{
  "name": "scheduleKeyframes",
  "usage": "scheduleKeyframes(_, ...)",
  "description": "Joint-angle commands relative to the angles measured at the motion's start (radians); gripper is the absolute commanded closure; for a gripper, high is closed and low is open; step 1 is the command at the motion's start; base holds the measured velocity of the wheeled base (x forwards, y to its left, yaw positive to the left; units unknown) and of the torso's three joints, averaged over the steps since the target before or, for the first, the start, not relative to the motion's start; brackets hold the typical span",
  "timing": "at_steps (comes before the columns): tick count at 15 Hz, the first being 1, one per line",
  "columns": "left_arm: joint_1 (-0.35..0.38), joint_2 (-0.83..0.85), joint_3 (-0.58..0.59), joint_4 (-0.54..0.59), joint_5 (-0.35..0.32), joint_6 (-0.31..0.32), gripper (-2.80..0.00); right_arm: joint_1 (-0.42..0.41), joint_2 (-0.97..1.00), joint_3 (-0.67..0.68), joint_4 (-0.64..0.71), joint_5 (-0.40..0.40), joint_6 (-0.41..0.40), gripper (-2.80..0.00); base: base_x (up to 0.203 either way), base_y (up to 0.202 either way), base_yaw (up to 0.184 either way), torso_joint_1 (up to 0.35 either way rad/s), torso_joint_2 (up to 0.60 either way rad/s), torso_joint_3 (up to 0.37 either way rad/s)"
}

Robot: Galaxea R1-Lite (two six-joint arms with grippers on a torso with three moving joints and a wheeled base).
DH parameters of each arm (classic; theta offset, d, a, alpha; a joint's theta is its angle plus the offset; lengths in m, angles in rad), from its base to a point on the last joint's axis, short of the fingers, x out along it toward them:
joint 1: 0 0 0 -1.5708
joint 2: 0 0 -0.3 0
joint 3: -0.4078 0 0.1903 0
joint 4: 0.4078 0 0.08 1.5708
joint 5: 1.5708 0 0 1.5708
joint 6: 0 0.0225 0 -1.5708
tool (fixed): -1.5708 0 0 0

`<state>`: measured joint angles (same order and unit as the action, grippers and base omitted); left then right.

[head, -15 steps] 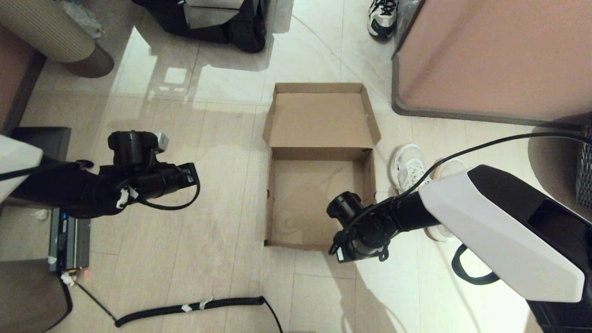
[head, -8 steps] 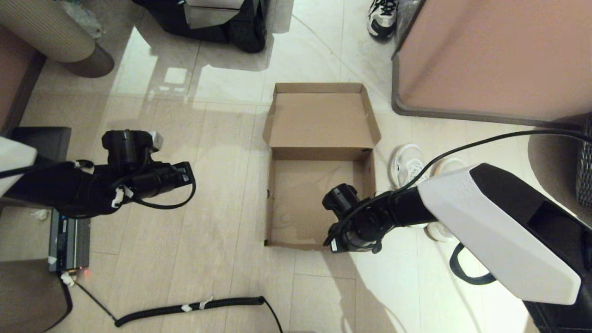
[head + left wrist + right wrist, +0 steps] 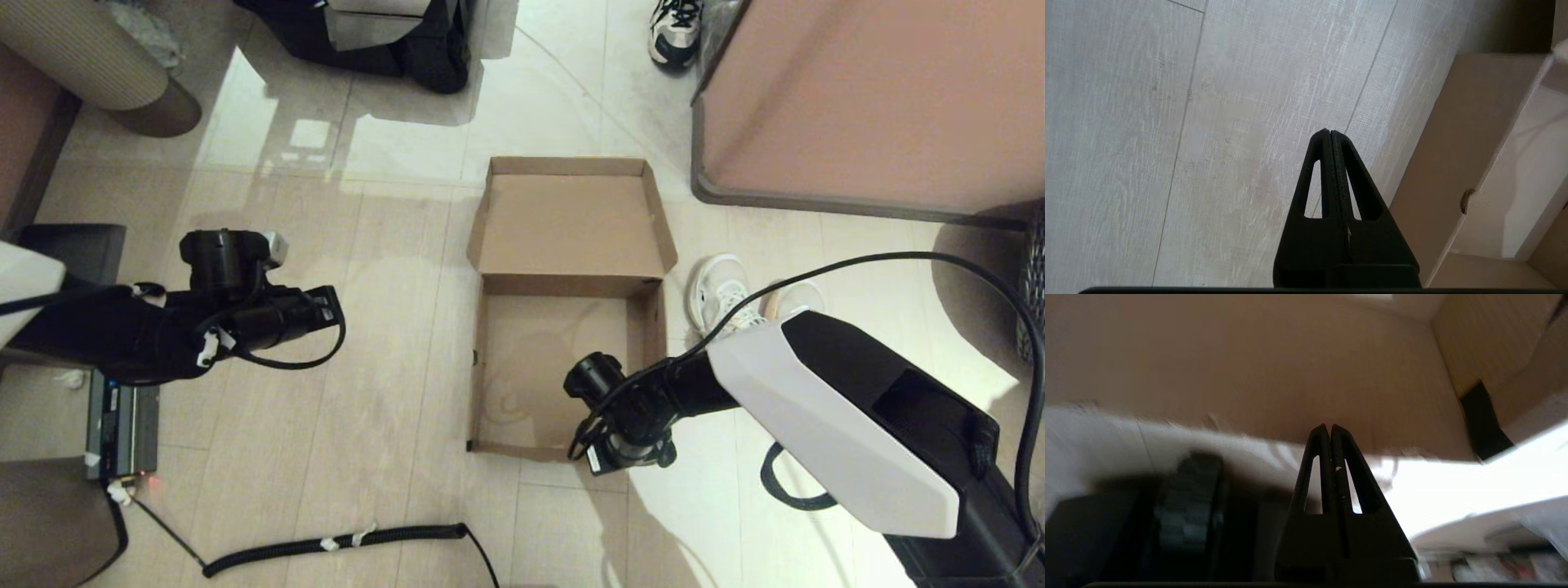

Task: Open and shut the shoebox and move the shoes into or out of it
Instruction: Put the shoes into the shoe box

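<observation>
The shoebox (image 3: 563, 327) sits open on the tiled floor (image 3: 392, 425) at the middle of the head view, its hinged lid (image 3: 571, 224) folded back flat toward 12 o'clock and the tray bare inside. The shoes (image 3: 722, 294) stand on the floor just outside the box's wall at 3 o'clock, largely covered by the white right arm (image 3: 824, 416). The right claw (image 3: 1329, 428) is pinched fully together with nothing between its fingers; in its wrist view the tips point at the brown outer wall of the box near a corner bearing a strip of black tape (image 3: 1484, 420), and in the head view that wrist hangs over the tray's corner at about 5 o'clock. The left claw (image 3: 1329, 132) is likewise closed tight and empty, hovering over bare floor at 9 o'clock from the box, whose side shows beside it. A coiled black cable (image 3: 335, 543) lies on the floor at 7 o'clock, and a white-and-black sneaker (image 3: 675, 31) rests near 12 o'clock.
</observation>
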<state>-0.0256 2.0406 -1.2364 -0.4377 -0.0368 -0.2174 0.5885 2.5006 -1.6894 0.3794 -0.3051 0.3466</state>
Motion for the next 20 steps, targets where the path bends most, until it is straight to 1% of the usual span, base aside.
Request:
scheduleKeyframes(1, 0.001, 0.004, 0.000, -0.003, 0.000, -0.002, 0.00, 0.015, -0.013, 0.008, 0.033, 0.003, 0.014, 0.00, 0.000, 0.000, 0.000, 0.000, 0.00, 0.000)
scheduleKeyframes(6, 0.006, 0.004, 0.000, -0.003, 0.000, -0.002, 0.00, 0.046, -0.055, 0.111, 0.033, 0.008, 0.020, 0.00, 0.000, 0.000, 0.000, 0.000, 0.00, 0.000)
scheduleKeyframes(8, 0.006, 0.000, 0.000, -0.003, 0.000, -0.002, 0.00, 0.050, -0.088, 0.122, 0.028, 0.012, 0.047, 0.00, 0.000, 0.000, 0.000, 0.000, 0.00, 0.000)
scheduleKeyframes(11, 0.006, -0.006, 0.002, -0.003, 0.000, -0.002, 0.00, 0.046, -0.214, 0.113, 0.028, 0.030, 0.104, 0.00, 0.000, 0.000, 0.000, 0.000, 0.00, 0.000)
scheduleKeyframes(14, 0.006, -0.008, 0.009, -0.003, 0.002, 0.000, 0.00, 0.024, -0.382, 0.135, 0.043, 0.026, 0.127, 0.00, 0.000, 0.000, 0.000, 0.000, 0.00, 0.000)
scheduleKeyframes(16, 0.007, -0.011, 0.012, -0.003, 0.003, 0.000, 0.00, -0.049, -0.434, 0.162, 0.082, 0.011, 0.144, 0.00, 0.000, 0.000, 0.000, 0.000, 0.00, 0.000)
scheduleKeyframes(19, 0.010, -0.012, 0.012, -0.003, 0.003, 0.003, 0.00, -0.213, -0.430, 0.170, 0.089, 0.002, 0.142, 0.00, 0.000, 0.000, 0.000, 0.000, 0.00, 0.000)
scheduleKeyframes(20, 0.010, -0.007, 0.014, -0.003, 0.003, 0.003, 0.00, -0.263, -0.413, 0.160, 0.090, -0.002, 0.142, -2.80, 0.000, 0.000, 0.000, 0.000, 0.00, 0.000)
